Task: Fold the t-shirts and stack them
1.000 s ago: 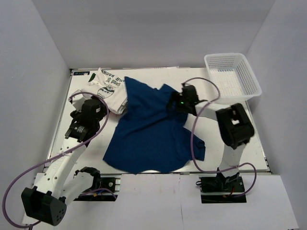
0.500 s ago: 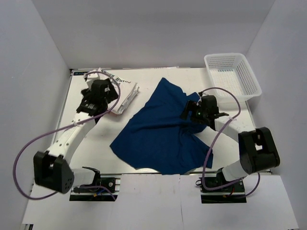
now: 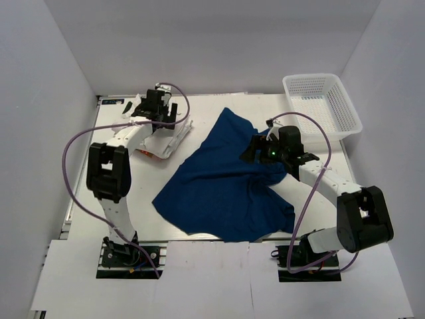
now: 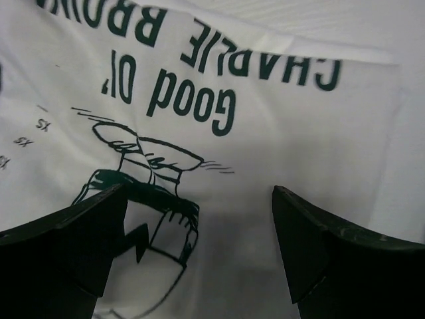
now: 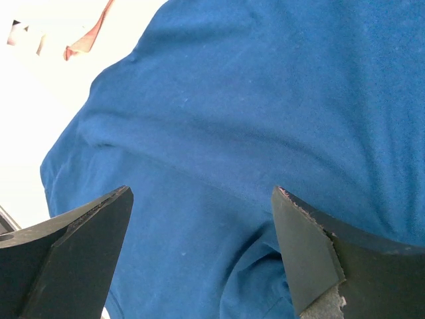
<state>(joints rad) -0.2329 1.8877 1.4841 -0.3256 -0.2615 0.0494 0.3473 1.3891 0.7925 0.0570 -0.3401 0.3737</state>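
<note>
A large navy-blue t-shirt (image 3: 219,189) lies spread and rumpled over the middle of the table. White t-shirts (image 3: 167,138) with dark lettering lie bunched at the far left. My left gripper (image 3: 159,116) hovers open right above them. The left wrist view shows the print and cartoon on the white t-shirt (image 4: 265,153) between the wide-apart fingers of the left gripper (image 4: 198,193). My right gripper (image 3: 251,151) stands open over the navy shirt's right part. In the right wrist view the blue cloth (image 5: 265,100) fills the gap of the right gripper (image 5: 201,193), with nothing gripped.
A white mesh basket (image 3: 342,100) stands at the far right corner, with nothing visible in it. White walls close in the table on three sides. A small red patch (image 3: 147,154) shows at the near edge of the white pile. Purple cables loop off both arms.
The left arm has moved its gripper a little farther back and lower, over the white shirts. The right arm drew the navy shirt right, off the white pile, then stretched out over it.
</note>
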